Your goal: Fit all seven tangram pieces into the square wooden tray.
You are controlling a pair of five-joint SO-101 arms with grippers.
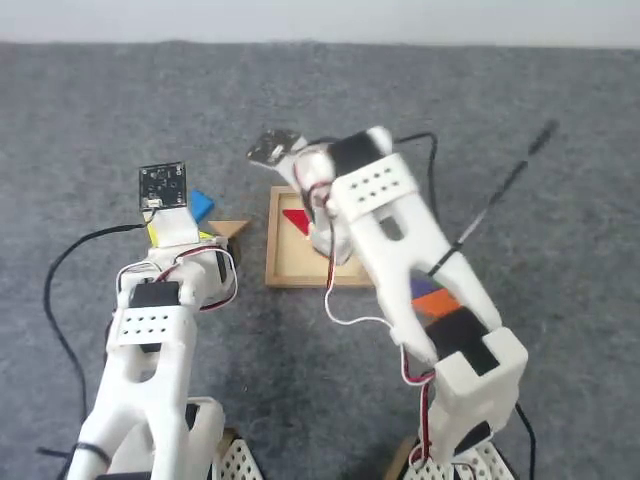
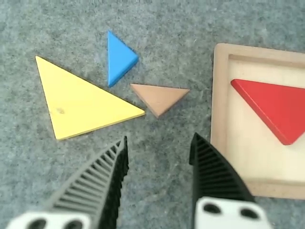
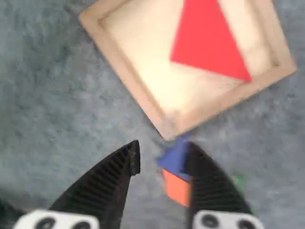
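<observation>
Left wrist view: your left jaws hang spread and empty, just short of the tan triangle. Red triangle lies in the tray. Right jaws also spread. Early stage, I judge. Next: close right jaws at the red triangle, shift it into the tray's corner.
</observation>
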